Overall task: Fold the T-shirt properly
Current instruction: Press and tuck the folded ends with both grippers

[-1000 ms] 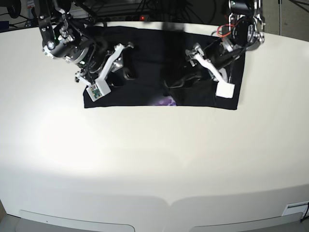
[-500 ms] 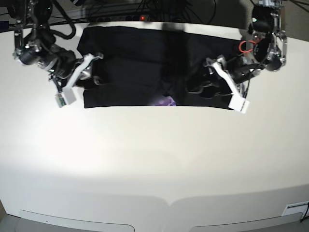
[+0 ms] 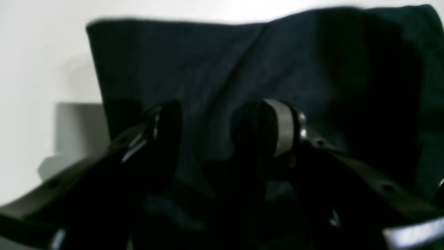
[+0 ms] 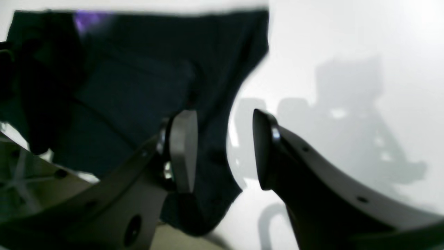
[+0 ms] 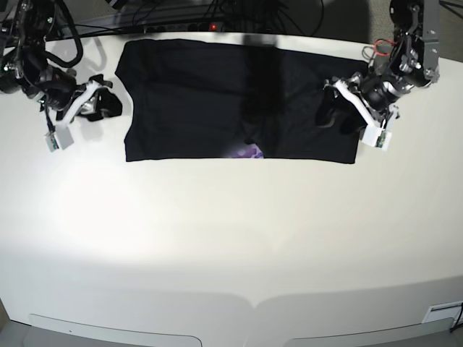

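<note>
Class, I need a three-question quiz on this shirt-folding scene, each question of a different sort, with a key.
1. True or false: the T-shirt lies spread on the table with a purple patch peeking out at its near edge.
2. Multiple choice: the left hand is A) open over the shirt's edge, B) shut on a sleeve, C) out of view.
3. Short answer: is the right hand gripping cloth?

Key:
1. True.
2. A.
3. No; it is open beside the shirt's edge, with nothing between its fingers.
</note>
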### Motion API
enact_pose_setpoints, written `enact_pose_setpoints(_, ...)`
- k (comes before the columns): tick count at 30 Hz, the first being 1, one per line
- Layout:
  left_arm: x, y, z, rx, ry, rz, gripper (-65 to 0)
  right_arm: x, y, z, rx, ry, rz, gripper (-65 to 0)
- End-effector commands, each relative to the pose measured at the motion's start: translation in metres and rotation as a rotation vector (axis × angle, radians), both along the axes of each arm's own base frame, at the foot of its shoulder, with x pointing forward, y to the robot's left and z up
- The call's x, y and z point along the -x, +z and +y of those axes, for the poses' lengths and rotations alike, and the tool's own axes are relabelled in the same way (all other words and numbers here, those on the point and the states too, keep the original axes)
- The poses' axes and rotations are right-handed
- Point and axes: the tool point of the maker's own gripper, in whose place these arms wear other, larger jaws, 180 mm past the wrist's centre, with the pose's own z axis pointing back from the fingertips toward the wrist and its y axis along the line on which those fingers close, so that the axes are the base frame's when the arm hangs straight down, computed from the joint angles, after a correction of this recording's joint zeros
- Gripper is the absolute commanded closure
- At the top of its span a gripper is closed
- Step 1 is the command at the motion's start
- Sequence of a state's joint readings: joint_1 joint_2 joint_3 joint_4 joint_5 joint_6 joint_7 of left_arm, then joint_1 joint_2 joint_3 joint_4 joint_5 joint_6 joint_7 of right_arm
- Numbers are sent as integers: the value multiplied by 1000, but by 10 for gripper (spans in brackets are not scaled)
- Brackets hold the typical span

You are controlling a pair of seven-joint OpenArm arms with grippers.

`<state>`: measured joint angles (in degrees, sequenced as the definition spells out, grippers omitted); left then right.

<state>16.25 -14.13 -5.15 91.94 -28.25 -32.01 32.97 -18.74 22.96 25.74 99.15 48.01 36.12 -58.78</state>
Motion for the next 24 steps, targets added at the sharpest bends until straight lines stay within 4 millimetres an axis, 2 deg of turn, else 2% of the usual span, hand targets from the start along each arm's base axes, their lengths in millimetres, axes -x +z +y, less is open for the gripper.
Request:
enact_pose_setpoints(1,-5,10,0,10,-2,-42,-343,-6,1,-7,-5,-5,-14,-265)
enact_pose_setpoints(4,-2,8,1,6,4,-32,-343,-4,-21,-15,-31,-15,59,-265)
enact_pose_setpoints(8,-3,8,1,7,5,-33,-343,-7,-35,-16,-66,-11,134,-265)
enact_pose_setpoints(11,-4,7,3,4,23,-27,-343,-5,-40,3,-133,31,171,-265)
enact_pose_setpoints(18,-4,6,6,-1,39,-22,-343,12,-58,53,-158,196,248,-265)
enact_pose_setpoints(21,-4,6,6,-2,39,-21,-343,16,-61,67,-169,238,259,-265)
enact_pose_setpoints(24,-4,6,6,-2,39,-21,-343,18,-62,73,-174,254,261,-265)
